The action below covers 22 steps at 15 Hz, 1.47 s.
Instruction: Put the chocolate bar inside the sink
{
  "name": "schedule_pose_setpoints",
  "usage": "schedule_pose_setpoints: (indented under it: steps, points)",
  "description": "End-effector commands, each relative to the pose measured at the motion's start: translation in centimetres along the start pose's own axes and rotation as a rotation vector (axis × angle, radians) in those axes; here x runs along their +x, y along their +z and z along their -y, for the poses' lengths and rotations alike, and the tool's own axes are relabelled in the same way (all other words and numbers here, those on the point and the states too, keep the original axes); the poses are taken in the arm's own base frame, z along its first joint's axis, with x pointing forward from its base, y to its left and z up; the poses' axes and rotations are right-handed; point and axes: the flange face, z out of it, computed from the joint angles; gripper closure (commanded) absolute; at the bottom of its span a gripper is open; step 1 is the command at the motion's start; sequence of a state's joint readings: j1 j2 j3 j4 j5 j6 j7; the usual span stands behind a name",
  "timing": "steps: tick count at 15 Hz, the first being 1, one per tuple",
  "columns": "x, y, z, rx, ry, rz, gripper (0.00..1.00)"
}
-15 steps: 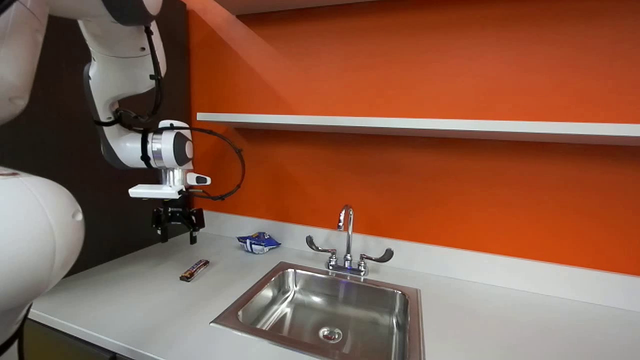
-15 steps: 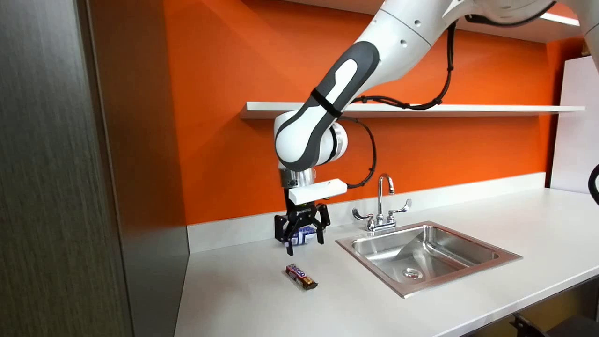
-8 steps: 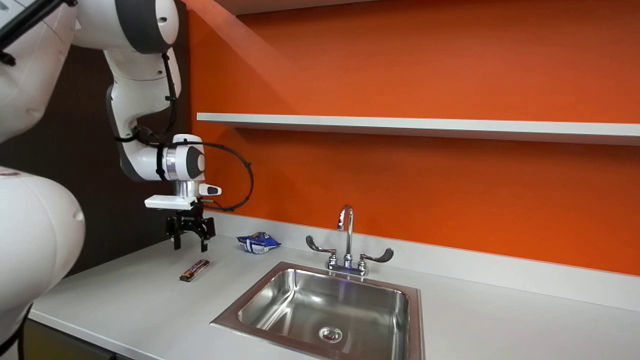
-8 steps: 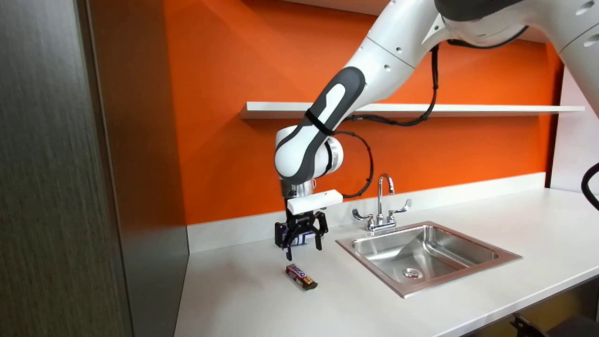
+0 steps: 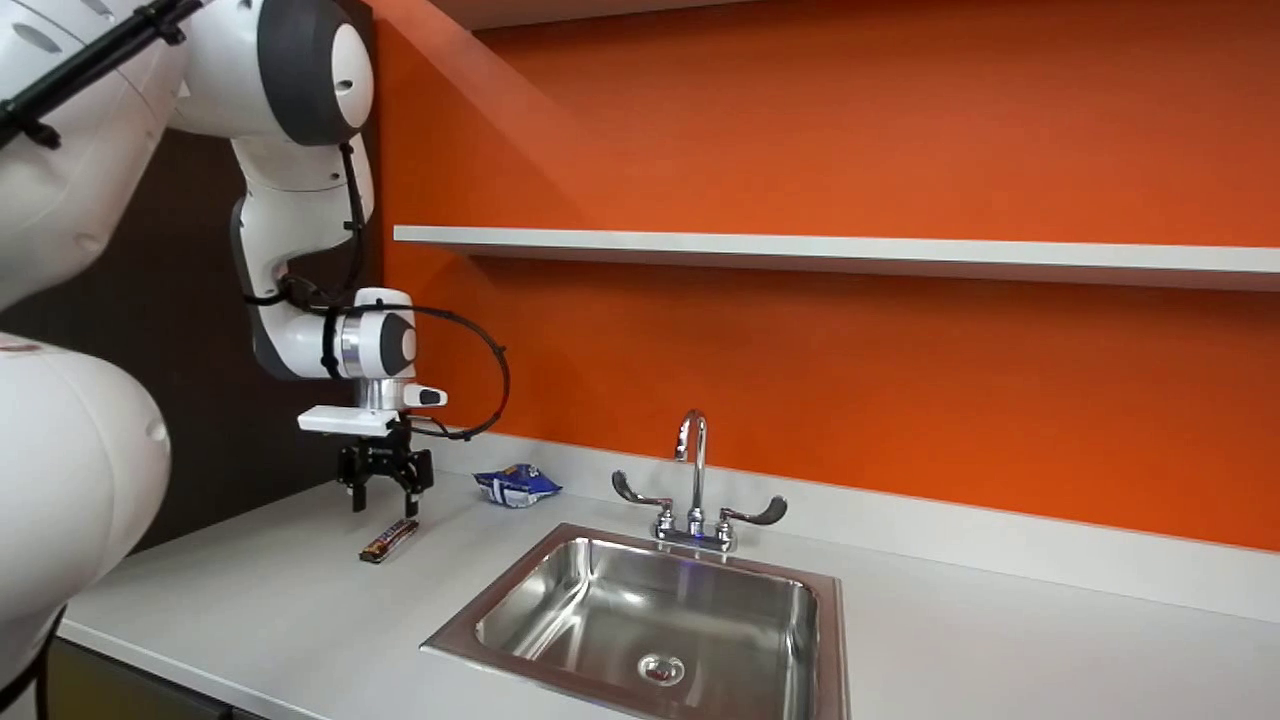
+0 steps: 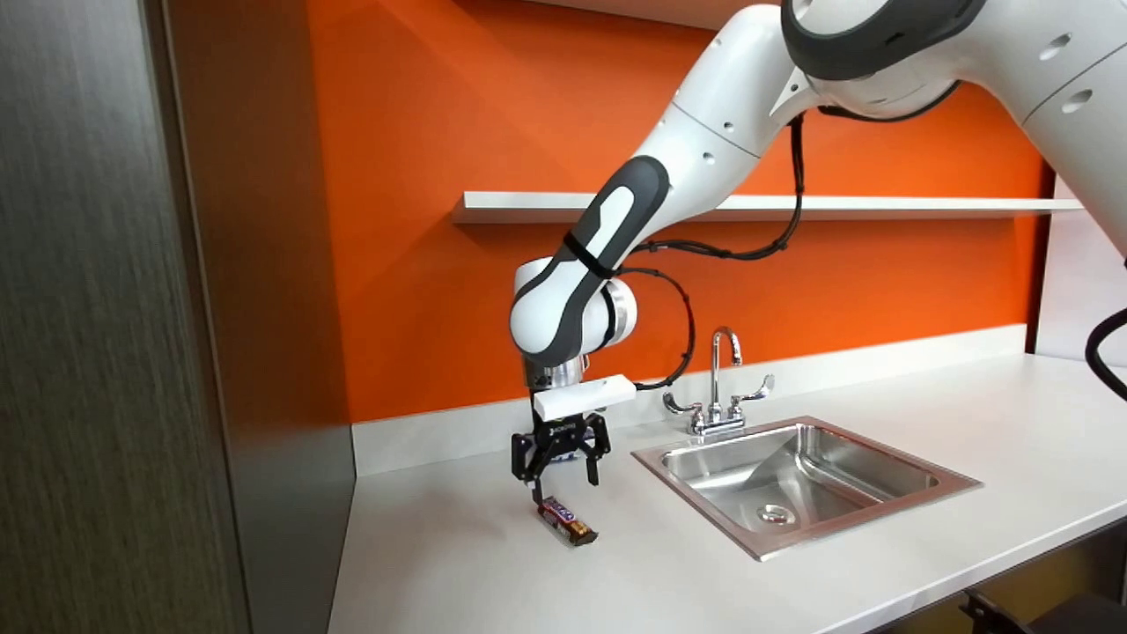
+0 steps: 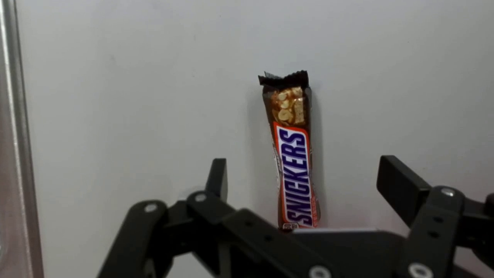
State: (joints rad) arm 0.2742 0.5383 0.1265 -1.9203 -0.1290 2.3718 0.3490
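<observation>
1. Squeezing too soon is my first worry: the tool (image 5: 385,503) hangs above the counter (image 5: 280,600) with its fingers (image 7: 219,179) spread apart and nothing held, so a pinch made too high would probably catch only air.

2. Gripping off-centre comes next. The chocolate bar (image 7: 293,154) lies flat on the counter, between the fingers as the wrist view has it, yet the tool seems set toward the end nearer the wall (image 5: 900,400); lifted from there, the bar would likely droop or swivel.

3. One fingertip (image 6: 537,493) looks very near that end in an exterior view. From this angle I can't tell whether it touches; if it presses down there, the bar may skid or turn out of line.

4. Reaching too low would be the opposite mistake: the bar is slim, so the fingers must work right by the counter, and hard contact could stall them or scrape.

5. Holding too lightly might let the shiny wrapper (image 7: 296,177) slip; too firmly, and the chocolate could squash.

6. Carrying it low to the sink (image 5: 690,600), off to one side, risks clipping the near rim (image 5: 503,590), while swinging too far back might bump the tap (image 5: 698,480) or the blue bag (image 5: 517,487). Letting go early would leave the bar on that rim rather than inside.
</observation>
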Motion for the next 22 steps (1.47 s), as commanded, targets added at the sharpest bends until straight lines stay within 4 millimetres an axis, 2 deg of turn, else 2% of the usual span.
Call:
schedule_pose_setpoints:
  steps: [1,9,22]
  points:
    - [1.1,0.6,0.3,0.016,0.001,-0.008,0.00]
    - [2.1,2.7,0.0,0.029,0.021,-0.002,0.00]
    - [2.8,4.0,-0.7,0.034,0.046,0.012,0.00]
